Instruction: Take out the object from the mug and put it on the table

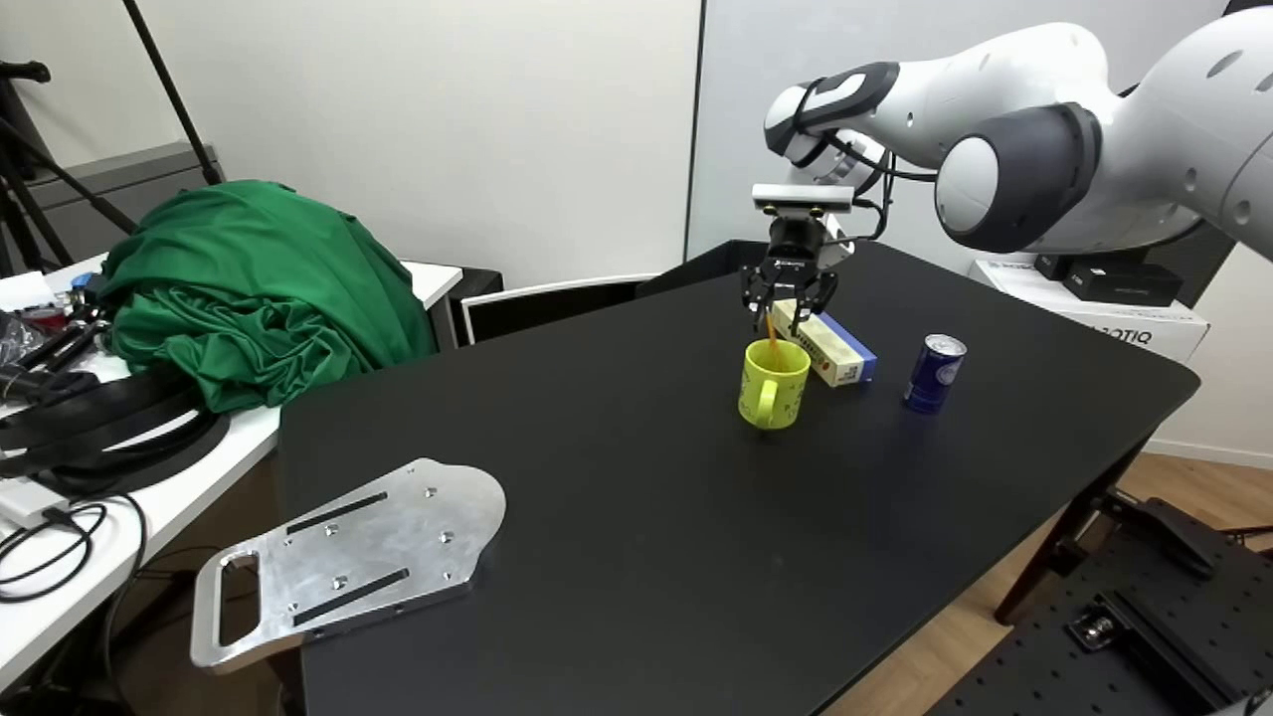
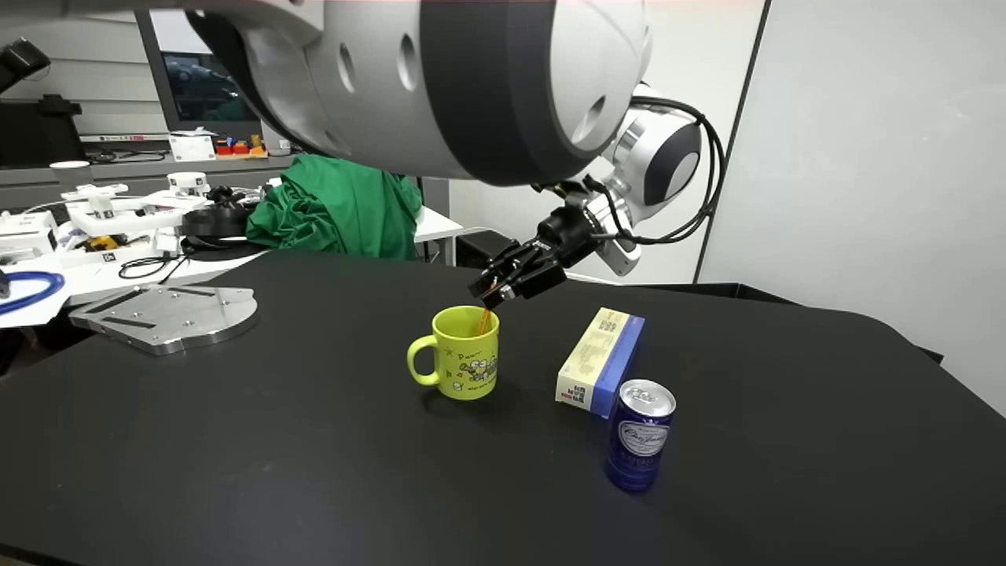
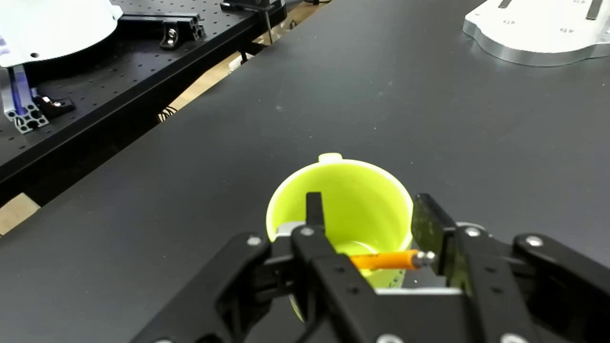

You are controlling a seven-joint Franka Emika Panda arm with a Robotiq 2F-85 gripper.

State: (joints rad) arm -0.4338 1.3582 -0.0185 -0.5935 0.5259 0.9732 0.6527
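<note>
The yellow-green mug stands upright on the black table (image 1: 617,477) in both exterior views (image 1: 772,393) (image 2: 465,365), and its open mouth shows in the wrist view (image 3: 362,205). The orange stick leans in the mug with its upper end above the rim (image 2: 485,321). In the wrist view the stick (image 3: 386,260) ends in a metal tip near the right finger; its lower part is hidden behind the left finger. My gripper (image 3: 367,196) is open just above the mug, its fingers apart on either side of the stick's upper end. It also shows in both exterior views (image 1: 775,320) (image 2: 492,295).
A white-and-blue block (image 1: 825,343) lies close behind the mug. A dark blue can (image 2: 640,436) stands beside the block. A flat metal plate (image 1: 368,547) lies at a table edge. A white desk (image 1: 214,467) holds a green cloth (image 1: 259,288) and cables.
</note>
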